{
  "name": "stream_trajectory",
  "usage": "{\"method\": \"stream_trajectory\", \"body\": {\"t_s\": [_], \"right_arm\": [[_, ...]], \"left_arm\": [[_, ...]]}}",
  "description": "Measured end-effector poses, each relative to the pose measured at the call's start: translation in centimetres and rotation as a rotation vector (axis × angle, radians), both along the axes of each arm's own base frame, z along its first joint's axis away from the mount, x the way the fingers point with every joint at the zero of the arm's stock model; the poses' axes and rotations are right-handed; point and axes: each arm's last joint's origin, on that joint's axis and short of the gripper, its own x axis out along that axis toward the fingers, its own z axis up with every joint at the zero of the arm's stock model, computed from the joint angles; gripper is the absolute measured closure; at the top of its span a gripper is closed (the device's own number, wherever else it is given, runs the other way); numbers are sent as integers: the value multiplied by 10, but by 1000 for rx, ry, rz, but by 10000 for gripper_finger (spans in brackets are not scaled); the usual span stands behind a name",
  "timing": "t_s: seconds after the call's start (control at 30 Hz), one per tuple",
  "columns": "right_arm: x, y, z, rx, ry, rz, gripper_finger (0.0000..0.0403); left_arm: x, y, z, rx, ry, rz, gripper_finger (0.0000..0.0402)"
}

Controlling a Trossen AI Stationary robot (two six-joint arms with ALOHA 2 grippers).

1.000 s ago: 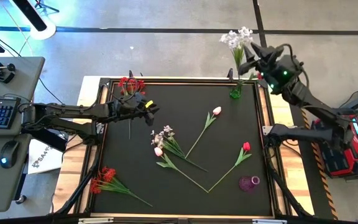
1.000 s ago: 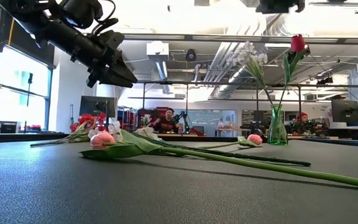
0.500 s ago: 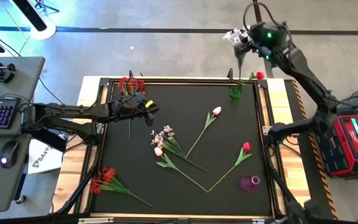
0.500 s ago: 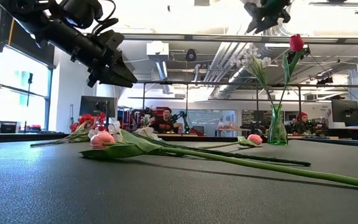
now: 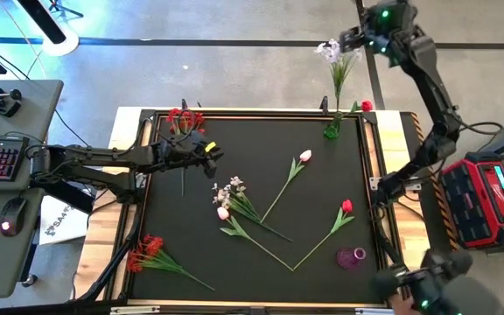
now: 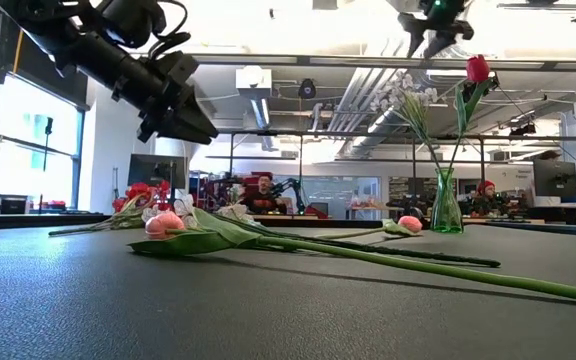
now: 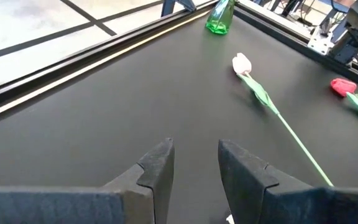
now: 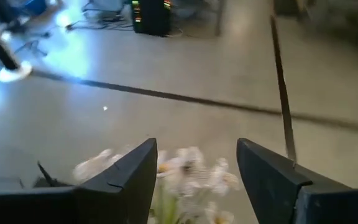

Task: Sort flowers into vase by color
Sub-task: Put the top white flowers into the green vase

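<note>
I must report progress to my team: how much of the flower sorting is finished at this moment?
Done: the green vase holds a white sprig and a red tulip. In hand: nothing; the right pincer is open above the sprig, and the left pincer hovers over the mat with a small gap. Left: the purple vase stands upright, and two red bunches, three tulips and a sprig wait.

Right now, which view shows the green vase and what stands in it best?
The low view: the green vase stands upright in profile, holding a white sprig and a red tulip. The high view looks down on it at the mat's far edge, foreshortened. The left wrist view catches only its base. The right wrist view shows blurred white blossoms, no vase.
</note>
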Motion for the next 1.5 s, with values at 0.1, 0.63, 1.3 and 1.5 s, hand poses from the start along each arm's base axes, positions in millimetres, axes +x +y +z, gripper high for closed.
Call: {"method": "stream_trajectory", "body": {"t_s": [0.1,0.63,1.3,1.5], "right_arm": [[-15,-15,-4,63,-87,-36,196],[-41,-59,-43,311,-232,-9,198],[-43,-52,-48,363,-149,19,396],[-40,-31,-32,328,-131,43,401]], "left_arm": [[0,0,0,-1,4,0,289],[0,0,0,1,2,8,289],[0,1,0,8,3,23,289],[0,0,0,7,3,19,289]]}}
